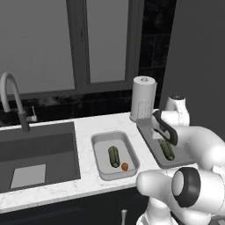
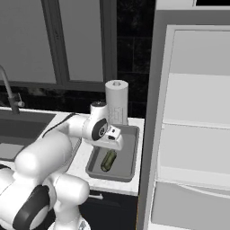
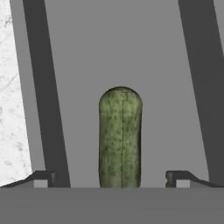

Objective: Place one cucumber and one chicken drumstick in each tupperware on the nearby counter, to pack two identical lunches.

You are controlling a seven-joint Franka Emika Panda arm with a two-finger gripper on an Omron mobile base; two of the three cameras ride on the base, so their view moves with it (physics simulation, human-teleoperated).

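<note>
Lunch packing, partway
We count a cucumber (image 3: 120, 138) in each tub; jaws apart above the tray (image 2: 130, 155); one drumstick (image 1: 125, 166) packed, one outstanding.

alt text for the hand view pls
A green cucumber lies lengthwise on the flat grey floor of the darker tupperware, between the open gripper's two dark fingertips. White marbled counter shows past the tray's left wall.

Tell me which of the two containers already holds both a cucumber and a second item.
The smaller, lighter container, nearer the sink: it holds a cucumber plus a small orange-brown piece. The darker tray by the paper towel roll holds one cucumber.
</note>
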